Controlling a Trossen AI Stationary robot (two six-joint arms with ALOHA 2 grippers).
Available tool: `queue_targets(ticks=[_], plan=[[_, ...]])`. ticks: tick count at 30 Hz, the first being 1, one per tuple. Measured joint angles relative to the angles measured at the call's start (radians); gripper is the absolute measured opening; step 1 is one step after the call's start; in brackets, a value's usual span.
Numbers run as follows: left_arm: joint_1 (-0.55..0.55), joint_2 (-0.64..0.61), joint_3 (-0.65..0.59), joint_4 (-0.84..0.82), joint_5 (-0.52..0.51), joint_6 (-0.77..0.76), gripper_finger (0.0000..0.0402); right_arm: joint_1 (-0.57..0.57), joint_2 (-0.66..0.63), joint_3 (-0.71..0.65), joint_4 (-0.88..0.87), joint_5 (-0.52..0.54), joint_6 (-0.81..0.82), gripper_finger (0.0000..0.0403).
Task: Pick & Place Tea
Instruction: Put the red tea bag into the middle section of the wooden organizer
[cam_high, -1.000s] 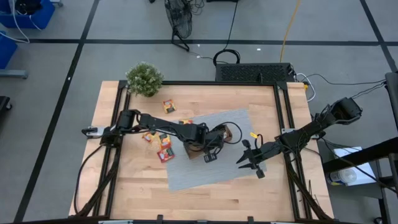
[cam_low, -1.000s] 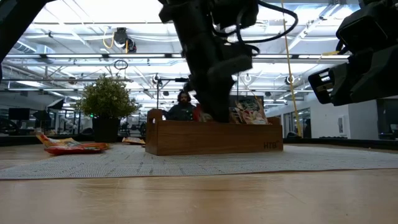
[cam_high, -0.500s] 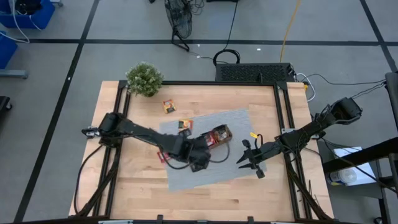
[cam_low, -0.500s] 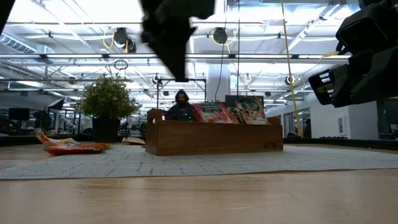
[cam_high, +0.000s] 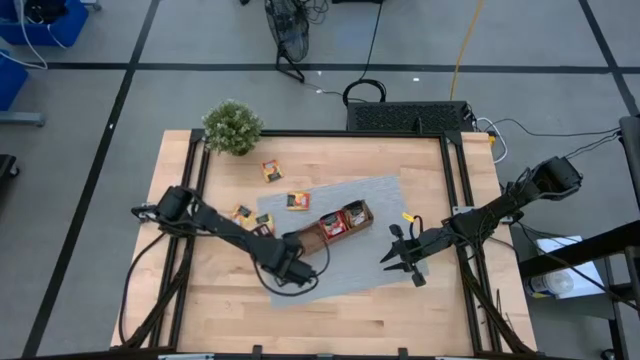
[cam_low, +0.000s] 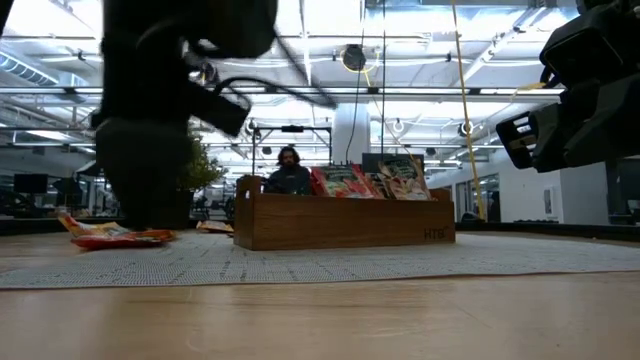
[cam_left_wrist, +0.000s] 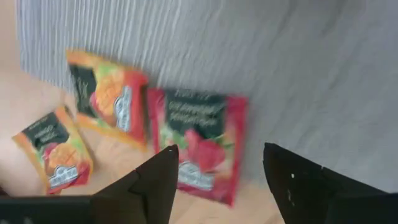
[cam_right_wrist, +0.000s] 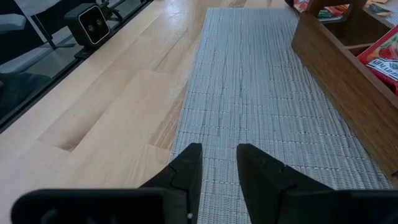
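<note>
Its drop at the wooden tray (cam_high: 333, 226) done, the left end effector (cam_left_wrist: 217, 180) has swung back, fingers wide and empty, over loose tea sachets (cam_left_wrist: 198, 144) at the mat's edge; the right end effector (cam_right_wrist: 217, 163) waits, narrow, empty

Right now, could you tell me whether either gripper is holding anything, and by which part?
Nothing is held: the left gripper is open above a red sachet; the right gripper is empty.

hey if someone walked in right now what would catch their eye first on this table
Probably the wooden tray on the grey mat mid-table, red tea packets standing in it. Next, the left hand, open, at the mat's front-left edge over loose packets, then the green plant at the back-left corner.
</note>
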Motion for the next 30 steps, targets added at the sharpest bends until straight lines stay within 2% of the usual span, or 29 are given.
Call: queue_targets(ticks=[4, 10, 16, 21, 24, 30], plan=[[0.004, -0.021, -0.071, 0.027, 0.012, 0.006, 0.0237, 0.0, 0.0, 0.0, 0.0, 0.0, 0.0, 0.0091], [0.033, -0.164, -0.215, 0.166, 0.058, 0.039, 0.0237, 0.0, 0.0, 0.0, 0.0, 0.0, 0.0, 0.0091], [0.075, -0.336, -0.458, 0.43, 0.157, 0.036, 0.0237, 0.0, 0.0, 0.0, 0.0, 0.0, 0.0, 0.0091], [0.115, -0.371, -0.626, 0.655, 0.202, 0.025, 0.0237, 0.0, 0.0, 0.0, 0.0, 0.0, 0.0, 0.0091], [0.126, -0.372, -0.656, 0.7, 0.188, -0.018, 0.0236, 0.0, 0.0, 0.0, 0.0, 0.0, 0.0, 0.0091], [0.102, -0.385, -0.638, 0.706, 0.116, -0.033, 0.0232, 0.0, 0.0, 0.0, 0.0, 0.0, 0.0, 0.0091]])
